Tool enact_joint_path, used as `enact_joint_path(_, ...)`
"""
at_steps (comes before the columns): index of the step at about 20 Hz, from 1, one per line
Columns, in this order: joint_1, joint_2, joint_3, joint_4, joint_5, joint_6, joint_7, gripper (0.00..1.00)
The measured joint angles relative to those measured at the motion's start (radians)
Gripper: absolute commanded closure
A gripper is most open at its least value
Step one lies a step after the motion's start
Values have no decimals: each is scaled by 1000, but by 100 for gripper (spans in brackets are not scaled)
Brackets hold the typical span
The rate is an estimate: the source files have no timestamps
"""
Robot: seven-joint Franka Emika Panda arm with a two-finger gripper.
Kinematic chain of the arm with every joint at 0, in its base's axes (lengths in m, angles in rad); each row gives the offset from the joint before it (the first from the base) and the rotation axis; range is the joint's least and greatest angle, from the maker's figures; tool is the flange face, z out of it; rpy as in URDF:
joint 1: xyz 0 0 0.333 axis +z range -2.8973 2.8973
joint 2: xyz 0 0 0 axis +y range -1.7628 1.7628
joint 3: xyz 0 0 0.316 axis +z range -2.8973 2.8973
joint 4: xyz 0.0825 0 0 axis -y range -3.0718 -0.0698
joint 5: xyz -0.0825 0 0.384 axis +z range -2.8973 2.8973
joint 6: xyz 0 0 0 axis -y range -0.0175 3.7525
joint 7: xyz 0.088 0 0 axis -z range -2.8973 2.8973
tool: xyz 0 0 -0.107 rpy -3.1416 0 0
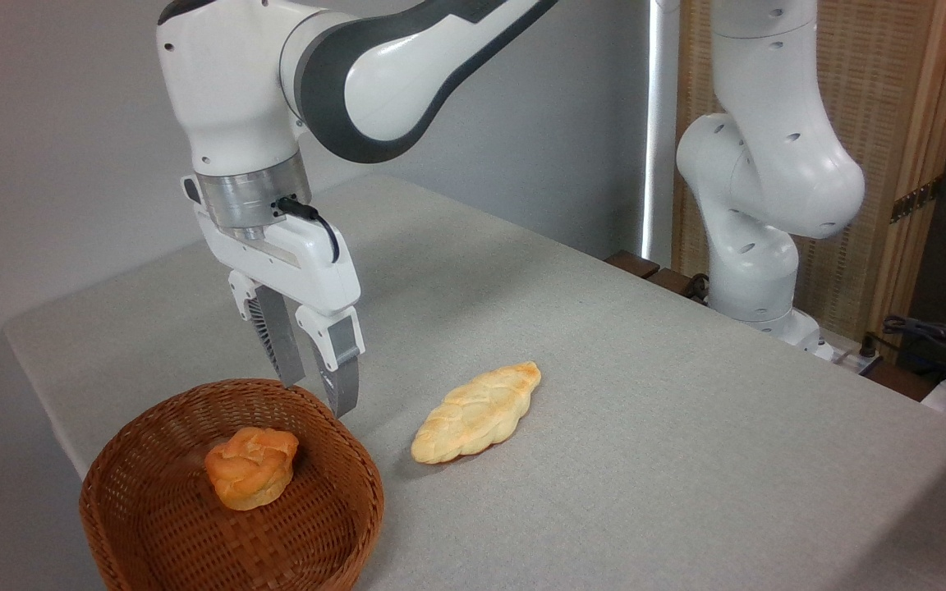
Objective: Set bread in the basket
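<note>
Hanging over the far rim of the basket (153, 542), at the table's (686, 460) near left corner, the gripper (321, 394) has its fingers spread wide open, holding nothing, while the bread (477, 413) lies flat mid-table just right of the basket. A grab could fail if the fingers are not kept spread, since the loaf is broad, flat and may slip. A bun (251, 466) already sits in the basket, crowding the drop, and only open table lies between gripper and bread.

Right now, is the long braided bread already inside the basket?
No, the braided bread lies on the table to the right of the basket, which holds only a small round bun.
</note>
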Motion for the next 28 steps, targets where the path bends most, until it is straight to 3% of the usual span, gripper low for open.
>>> enact_joint_path(7, -3, 18, -50, 0, 0, -1, 0, 0)
enact_joint_path(23, 7, 12, -43, 21, 0, -1, 0, 0)
enact_joint_path(28, 9, -8, -38, 35, -30, -1, -4, 0)
